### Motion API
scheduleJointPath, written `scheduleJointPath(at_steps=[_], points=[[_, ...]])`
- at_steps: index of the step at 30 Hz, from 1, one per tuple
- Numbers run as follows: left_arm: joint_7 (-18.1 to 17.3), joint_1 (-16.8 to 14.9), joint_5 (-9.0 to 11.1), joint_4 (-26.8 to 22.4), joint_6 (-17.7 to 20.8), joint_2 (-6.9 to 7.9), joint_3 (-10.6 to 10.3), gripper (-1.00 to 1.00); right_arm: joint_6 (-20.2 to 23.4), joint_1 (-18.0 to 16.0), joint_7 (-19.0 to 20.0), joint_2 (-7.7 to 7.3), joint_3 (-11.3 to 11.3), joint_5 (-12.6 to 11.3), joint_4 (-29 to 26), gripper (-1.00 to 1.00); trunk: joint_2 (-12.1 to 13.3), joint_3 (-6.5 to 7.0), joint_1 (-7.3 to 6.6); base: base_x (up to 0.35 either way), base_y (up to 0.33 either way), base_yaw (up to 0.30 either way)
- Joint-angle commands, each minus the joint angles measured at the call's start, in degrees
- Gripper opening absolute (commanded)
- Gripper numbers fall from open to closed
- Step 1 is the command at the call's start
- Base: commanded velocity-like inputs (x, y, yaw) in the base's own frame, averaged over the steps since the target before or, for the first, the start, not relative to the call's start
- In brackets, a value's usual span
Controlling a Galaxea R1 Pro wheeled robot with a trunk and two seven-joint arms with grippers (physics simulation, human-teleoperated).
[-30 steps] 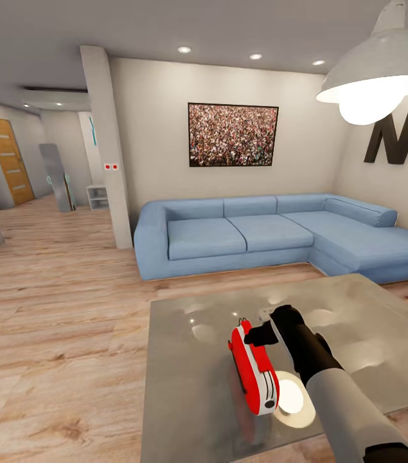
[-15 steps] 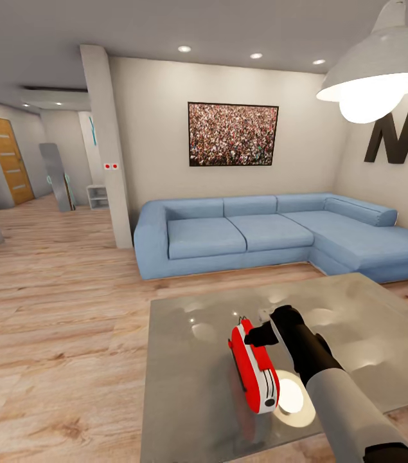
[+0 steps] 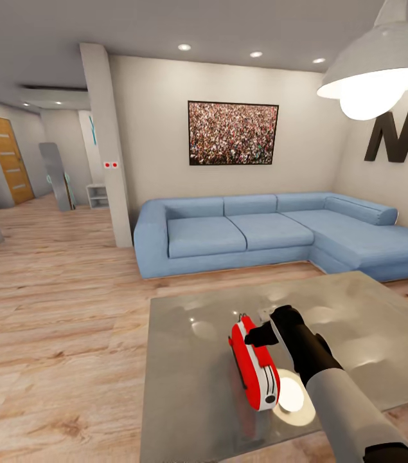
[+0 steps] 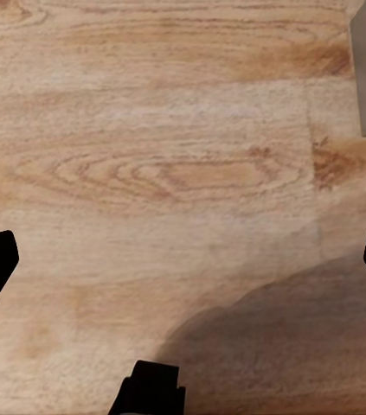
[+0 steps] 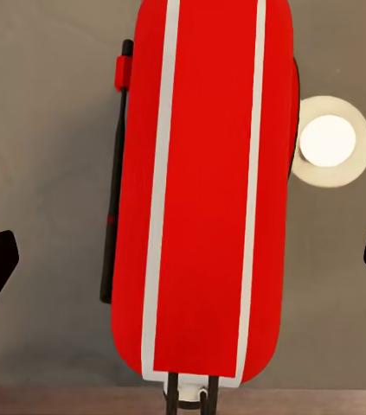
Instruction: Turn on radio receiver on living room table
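Pretty clearly a home, specifically a living room. Big blue L-shaped sofa [image 3: 274, 235] against the far wall, a framed crowd picture [image 3: 232, 134] hanging above it, and a black letter N [image 3: 393, 135] as wall decor on the right. A grey pendant lamp [image 3: 377, 64] hangs low over a glossy grey coffee-table worktop [image 3: 184, 379], and the floor [image 3: 56, 321] is light wood planks all over. Recessed ceiling spots [image 3: 184, 47] too. Off to the left a hallway opens up with a wooden door [image 3: 8, 157] at its end, so it reads like an apartment, not a showroom.
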Motion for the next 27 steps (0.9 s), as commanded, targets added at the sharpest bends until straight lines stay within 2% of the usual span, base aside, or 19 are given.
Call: scheduleJointPath(at_steps=[1,5,13,22,27], points=[[0.01,0.00,-0.01,0.01,0.00,-0.01,0.00,1.00,-0.02,0.00,-0.17,0.00,0.00,0.00,0.00,1.00,-0.42,-0.18,0.23,0.000,0.000,0.000],[0.01,0.00,-0.01,0.00,0.00,-0.01,0.00,1.00,-0.07,0.00,-1.46,0.00,0.00,0.00,0.00,1.00,-2.02,-0.90,1.11,0.000,0.000,0.000],[0.01,0.00,0.00,-0.02,0.00,-0.01,0.00,1.00,-0.09,0.00,-3.87,0.00,0.03,0.00,0.37,1.00,-2.02,-0.90,1.11,0.000,0.000,0.000],[0.01,0.00,-0.01,-0.03,0.00,-0.01,0.00,1.00,-0.50,0.00,-3.57,0.00,0.09,-0.15,0.61,1.00,-2.02,-0.90,1.11,0.000,0.000,0.000],[0.02,0.00,-0.01,-0.01,0.00,-0.09,0.00,1.00,-0.54,0.00,-3.12,0.00,0.12,-0.24,0.61,1.00,-4.03,-1.80,2.20,0.000,0.000,0.000]])
